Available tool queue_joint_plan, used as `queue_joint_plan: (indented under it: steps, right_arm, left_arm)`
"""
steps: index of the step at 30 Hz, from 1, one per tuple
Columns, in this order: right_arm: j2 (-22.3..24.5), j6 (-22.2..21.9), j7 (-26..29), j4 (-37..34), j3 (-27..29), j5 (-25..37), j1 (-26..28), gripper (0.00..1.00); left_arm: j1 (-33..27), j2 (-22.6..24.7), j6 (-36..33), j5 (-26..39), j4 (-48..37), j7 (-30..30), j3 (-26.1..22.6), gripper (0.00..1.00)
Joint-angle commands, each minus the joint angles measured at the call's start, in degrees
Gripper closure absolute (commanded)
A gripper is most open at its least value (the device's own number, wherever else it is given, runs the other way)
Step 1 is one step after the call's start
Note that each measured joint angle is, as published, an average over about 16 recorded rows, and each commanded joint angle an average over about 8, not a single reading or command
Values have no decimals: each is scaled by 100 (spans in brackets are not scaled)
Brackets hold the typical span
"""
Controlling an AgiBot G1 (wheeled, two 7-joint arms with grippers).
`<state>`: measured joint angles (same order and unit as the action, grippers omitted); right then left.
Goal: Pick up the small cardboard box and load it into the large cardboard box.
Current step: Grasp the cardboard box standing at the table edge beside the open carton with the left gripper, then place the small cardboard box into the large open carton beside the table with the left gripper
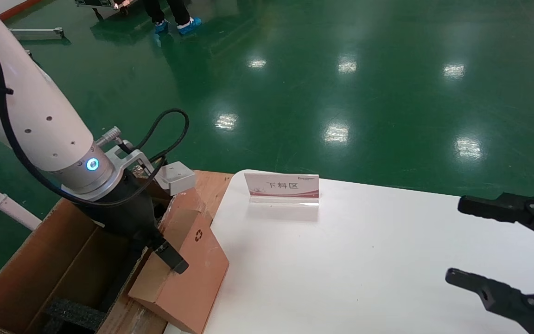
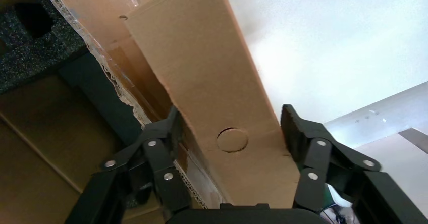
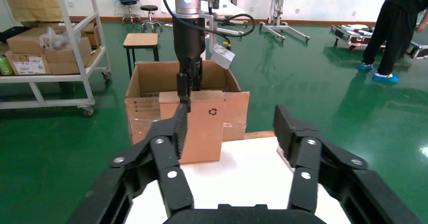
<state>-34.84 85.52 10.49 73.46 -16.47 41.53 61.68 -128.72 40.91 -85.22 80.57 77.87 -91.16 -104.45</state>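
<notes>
The small cardboard box (image 1: 193,264), brown with a recycling symbol, stands tilted at the table's left edge, against the large cardboard box (image 1: 40,260). My left gripper (image 1: 165,250) is closing on its upper narrow side. In the left wrist view the fingers (image 2: 169,133) are beside both broad faces of the small box (image 2: 202,72). The right wrist view shows the small box (image 3: 199,125) in front of the large open carton (image 3: 146,80). Black foam (image 1: 74,313) lies inside the carton. My right gripper (image 1: 480,246) is open and empty over the table's right side.
A white table (image 1: 364,260) carries a small red-and-white sign (image 1: 282,188). A wooden board (image 1: 209,183) lies behind the carton. Farther off are a shelf cart with boxes (image 3: 50,42), a stool (image 3: 141,40) and a person (image 3: 393,27) on the green floor.
</notes>
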Motion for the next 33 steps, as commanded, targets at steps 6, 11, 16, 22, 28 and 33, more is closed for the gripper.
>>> queue_joint_plan:
  steps: [6,11,16,22,28,33]
  right_arm:
    - [0,0,0,0,0,0,0,100]
    - [0,0,0,0,0,1,0,100]
    - [0,1,-1,-3,-2,1,1,100]
    - [0,1,-3,-5,-4,-1,3,100]
    - [1,1,-4,-5,-7,-2,4,100]
    - [1,0,-5,-5,-9,-3,5,100]
  left_arm:
    - [-3,2,-3,4,0,-2,2,100]
    - [-14,12,2,2,-52,21,12,100]
    - [-234,-50,24,-48,-153,97,142,100]
    - [-959,-130,-82,-57,-228,159,459,100]
    - [-1837,6,-384,135,-434,291,665,100]
    - [-2458,126,-580,209,-688,468,464,100]
